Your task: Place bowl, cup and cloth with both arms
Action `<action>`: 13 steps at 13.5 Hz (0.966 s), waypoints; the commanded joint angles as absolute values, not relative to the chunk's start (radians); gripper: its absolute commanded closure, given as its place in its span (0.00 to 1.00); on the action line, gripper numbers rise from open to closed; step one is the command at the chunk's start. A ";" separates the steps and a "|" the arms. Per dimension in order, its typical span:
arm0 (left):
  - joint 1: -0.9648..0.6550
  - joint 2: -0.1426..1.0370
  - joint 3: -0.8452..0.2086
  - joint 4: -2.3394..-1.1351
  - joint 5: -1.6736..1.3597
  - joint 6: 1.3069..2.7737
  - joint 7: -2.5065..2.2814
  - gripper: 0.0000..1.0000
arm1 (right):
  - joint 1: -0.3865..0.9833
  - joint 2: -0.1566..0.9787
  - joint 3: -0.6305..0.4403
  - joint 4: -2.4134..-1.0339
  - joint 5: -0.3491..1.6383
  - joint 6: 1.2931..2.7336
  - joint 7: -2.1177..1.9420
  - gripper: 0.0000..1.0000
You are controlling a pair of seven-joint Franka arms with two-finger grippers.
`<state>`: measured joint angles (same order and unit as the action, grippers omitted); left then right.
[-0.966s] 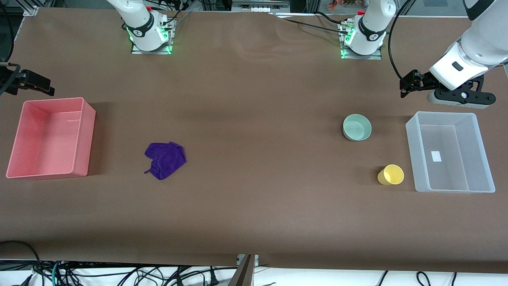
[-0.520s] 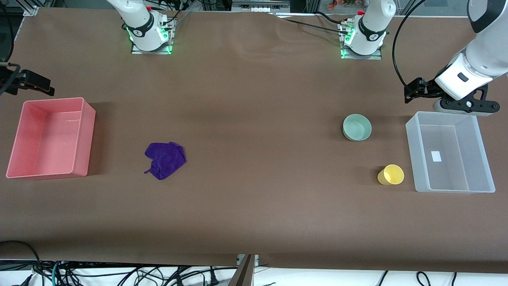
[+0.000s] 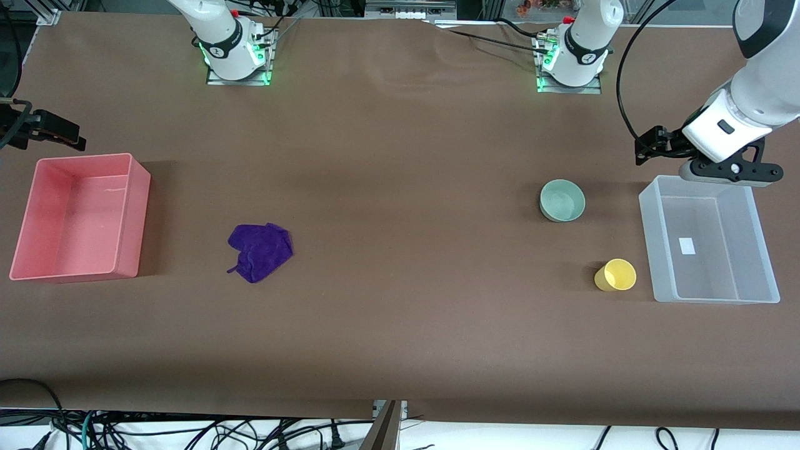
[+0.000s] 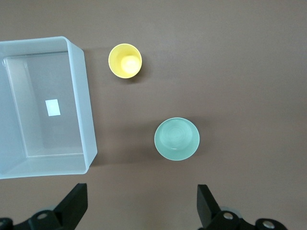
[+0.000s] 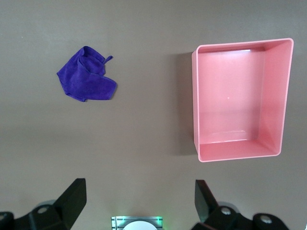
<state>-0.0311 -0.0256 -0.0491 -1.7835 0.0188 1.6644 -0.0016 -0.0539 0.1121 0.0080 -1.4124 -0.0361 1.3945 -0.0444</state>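
My left gripper point(image 4: 139, 211) high over tabletop point(image 3: 400, 187), fingers point(image 4: 72, 206) spread, empty: surveying bowl point(image 4: 176, 139), probably first pick. My right gripper point(image 5: 139, 211) waits, fingers spread, over tabletop by pink bin point(image 5: 242, 98).

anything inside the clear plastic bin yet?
No task items. The clear rectangular plastic bin holds only a small white label on its floor, seen in both views. The mint-green bowl and yellow plastic cup stand on the table beside it. Nothing is covered.

one mint bowl point(image 3: 562, 200) sitting there, one yellow cup point(image 3: 615, 275), one purple cloth point(image 3: 260, 251), two bins showing, a pink one point(image 3: 139, 212) and a clear one point(image 3: 650, 244), two arms working the table
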 commanded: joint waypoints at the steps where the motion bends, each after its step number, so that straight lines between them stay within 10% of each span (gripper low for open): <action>1: -0.026 -0.005 -0.054 -1.775 -0.005 1.649 0.021 0.00 | -0.060 0.109 0.011 -1.410 -0.040 1.397 -0.051 0.00; 7: -0.037 0.055 -0.075 -1.994 -0.006 1.736 -0.055 0.00 | -0.058 0.109 0.011 -1.410 -0.038 1.396 -0.051 0.00; 13: -0.041 0.095 -0.118 -2.330 0.008 2.287 -0.055 0.00 | -0.055 0.143 0.012 -1.410 -0.061 1.449 -0.052 0.00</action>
<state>-0.0384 0.0958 -0.1059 -2.2589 0.0187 2.1909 -0.0461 -0.0537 0.1246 0.0080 -1.4130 -0.0412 1.4227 -0.0450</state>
